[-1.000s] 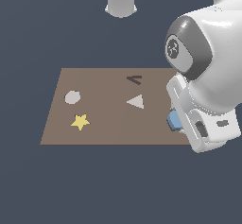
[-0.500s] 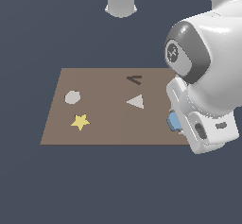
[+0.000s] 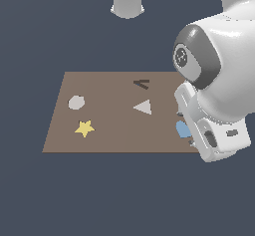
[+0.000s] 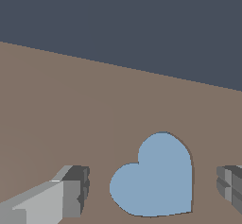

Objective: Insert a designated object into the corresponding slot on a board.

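tool [image 4: 151,190] wide open, fingers either side of blue heart [image 4: 153,176] lying flat on brown board [image 3: 109,125]. keep it centred btwn pads, close evenly.

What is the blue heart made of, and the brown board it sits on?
Hard to say, it is a simulator render. The blue heart looks like smooth matte plastic: flat even colour, no shine. The brown board looks like plain matte wood or card: uniform brown, no grain visible.

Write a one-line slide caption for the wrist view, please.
Open end effector straddling a blue heart on the brown board.
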You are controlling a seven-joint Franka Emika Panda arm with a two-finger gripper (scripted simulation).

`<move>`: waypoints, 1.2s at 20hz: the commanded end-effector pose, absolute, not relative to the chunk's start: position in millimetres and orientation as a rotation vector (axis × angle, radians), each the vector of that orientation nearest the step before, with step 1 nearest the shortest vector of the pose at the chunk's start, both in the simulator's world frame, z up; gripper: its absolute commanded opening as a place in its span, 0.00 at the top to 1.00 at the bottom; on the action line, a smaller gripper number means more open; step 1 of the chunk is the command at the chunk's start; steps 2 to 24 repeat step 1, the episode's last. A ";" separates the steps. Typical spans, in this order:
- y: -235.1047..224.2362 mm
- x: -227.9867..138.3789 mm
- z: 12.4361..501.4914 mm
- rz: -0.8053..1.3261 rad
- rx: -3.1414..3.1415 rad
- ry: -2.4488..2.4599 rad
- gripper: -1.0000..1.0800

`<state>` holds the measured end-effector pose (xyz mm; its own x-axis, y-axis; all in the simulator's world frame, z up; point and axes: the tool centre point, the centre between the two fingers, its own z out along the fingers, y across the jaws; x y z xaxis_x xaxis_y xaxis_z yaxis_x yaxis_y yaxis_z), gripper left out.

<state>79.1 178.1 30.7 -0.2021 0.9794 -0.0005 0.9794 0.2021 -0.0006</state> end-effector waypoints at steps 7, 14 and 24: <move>178.1 79.1 30.7 0.001 -1.984 -2.436 0.04; 178.1 79.1 30.7 0.001 -1.984 -2.436 0.04; 178.1 79.1 30.7 0.001 -1.984 -2.436 0.04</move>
